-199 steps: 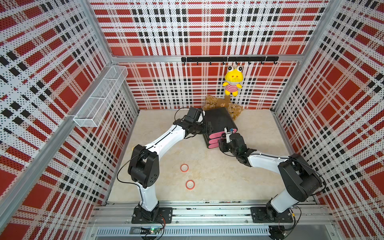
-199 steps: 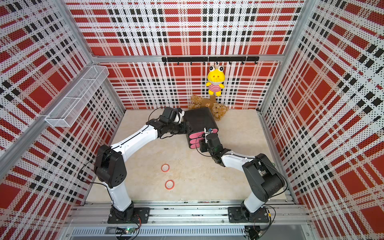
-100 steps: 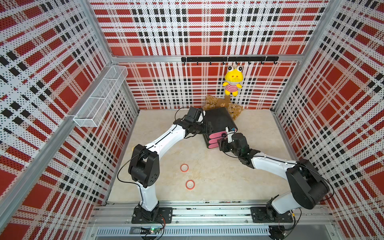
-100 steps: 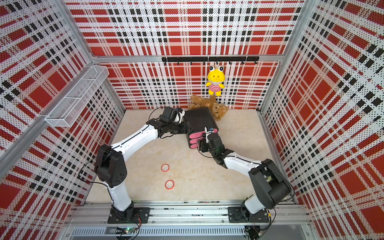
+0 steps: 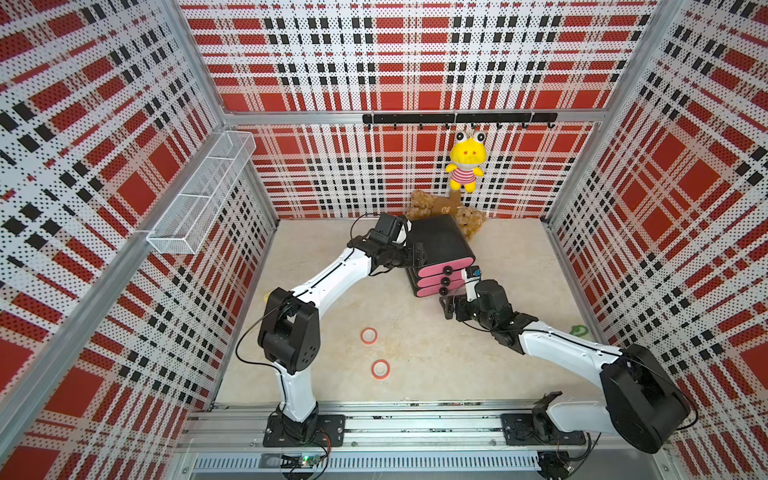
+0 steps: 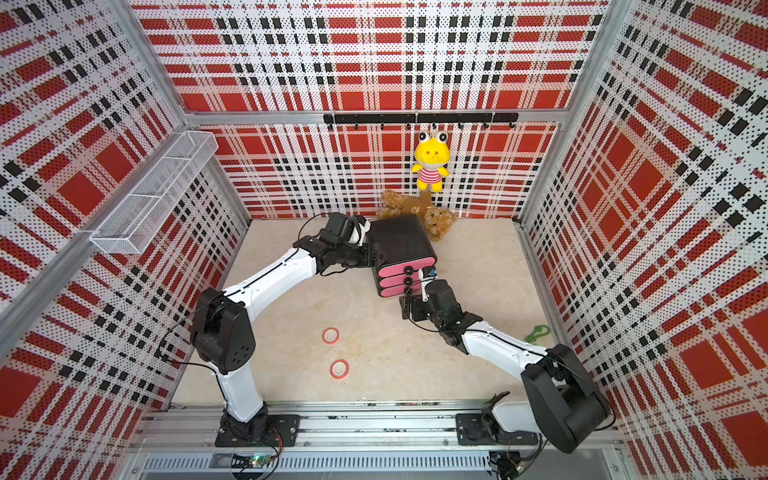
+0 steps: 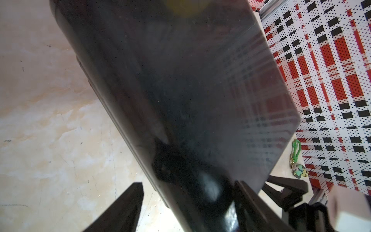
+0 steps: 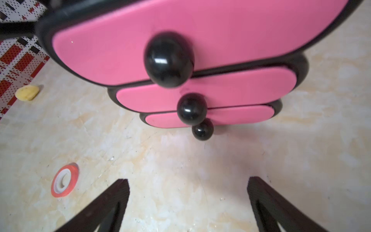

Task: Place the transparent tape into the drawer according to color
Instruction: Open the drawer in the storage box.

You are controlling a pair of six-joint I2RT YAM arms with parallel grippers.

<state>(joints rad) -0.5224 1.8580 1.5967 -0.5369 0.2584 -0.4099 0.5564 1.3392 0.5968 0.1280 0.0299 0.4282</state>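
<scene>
Left arm (image 5: 328, 278) rises from the front rail, elbow bent, white forearm reaching far and inward. Left gripper (image 5: 415, 259) slants down, jaws well apart astride one edge of the drawer cabinet (image 7: 180, 80); can't tell if it actually clamps. Right arm (image 5: 561, 345) lies low, running from its base toward the centre, wrist (image 5: 492, 299) tipped down. Right gripper (image 8: 187, 179) is spread wide and empty, fingers (image 8: 112, 202) touching nothing.
</scene>
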